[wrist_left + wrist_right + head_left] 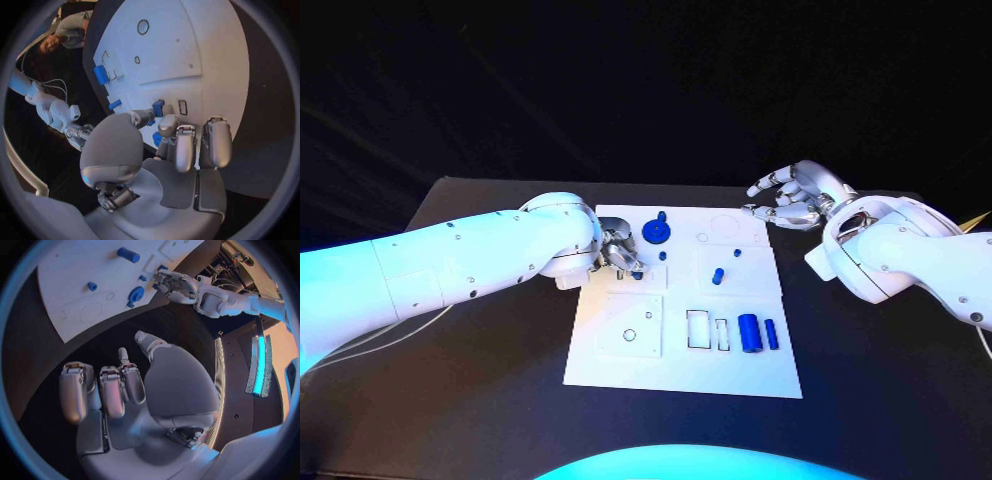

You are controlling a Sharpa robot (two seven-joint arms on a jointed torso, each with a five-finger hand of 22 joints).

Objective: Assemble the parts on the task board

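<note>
While the right hand hovers empty, the left hand pinches a blue part.

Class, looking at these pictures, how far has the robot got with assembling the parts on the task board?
Early to midway, as far as one can judge. A round blue part already sits on the task board near its far edge. The left hand is working over the board and pinches a small blue part. The two blue cylinders and small pegs lie untouched. The right hand hovers off the board, holding nothing.
</note>
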